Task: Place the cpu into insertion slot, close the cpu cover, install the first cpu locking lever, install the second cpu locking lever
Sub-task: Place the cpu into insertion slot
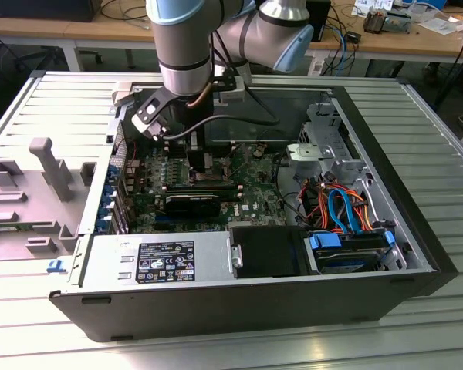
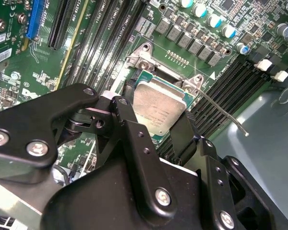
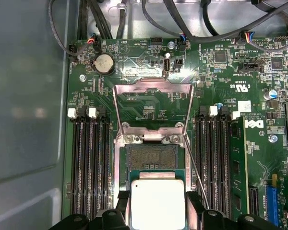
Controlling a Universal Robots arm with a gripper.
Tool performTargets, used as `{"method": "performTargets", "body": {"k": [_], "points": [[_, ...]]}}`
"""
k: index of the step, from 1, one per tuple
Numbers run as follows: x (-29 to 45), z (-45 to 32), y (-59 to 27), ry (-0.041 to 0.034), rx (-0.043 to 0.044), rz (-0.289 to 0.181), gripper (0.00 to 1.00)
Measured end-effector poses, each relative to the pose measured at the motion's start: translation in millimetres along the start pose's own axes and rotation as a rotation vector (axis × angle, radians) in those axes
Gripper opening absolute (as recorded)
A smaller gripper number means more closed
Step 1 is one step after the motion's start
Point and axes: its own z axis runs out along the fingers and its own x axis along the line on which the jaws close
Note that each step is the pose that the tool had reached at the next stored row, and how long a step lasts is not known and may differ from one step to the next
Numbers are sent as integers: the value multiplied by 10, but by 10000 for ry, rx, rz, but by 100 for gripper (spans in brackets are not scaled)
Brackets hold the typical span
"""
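Fingers (image 2: 134,136) pinch the cpu (image 2: 159,106) by two opposite edges, as we see in the second wrist view. In the first wrist view the cpu overlaps the near edge of the bare insertion slot (image 3: 151,155), and the cpu cover (image 3: 152,86) stands swung open beyond it. In the exterior view we note a printed label (image 1: 166,263) on the power supply inside the open computer case (image 1: 216,308).
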Motion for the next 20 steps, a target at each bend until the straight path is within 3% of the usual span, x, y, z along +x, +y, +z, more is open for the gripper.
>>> {"method": "performTargets", "body": {"k": [20], "points": [[0,17,-43,-1,0,0,55]]}}
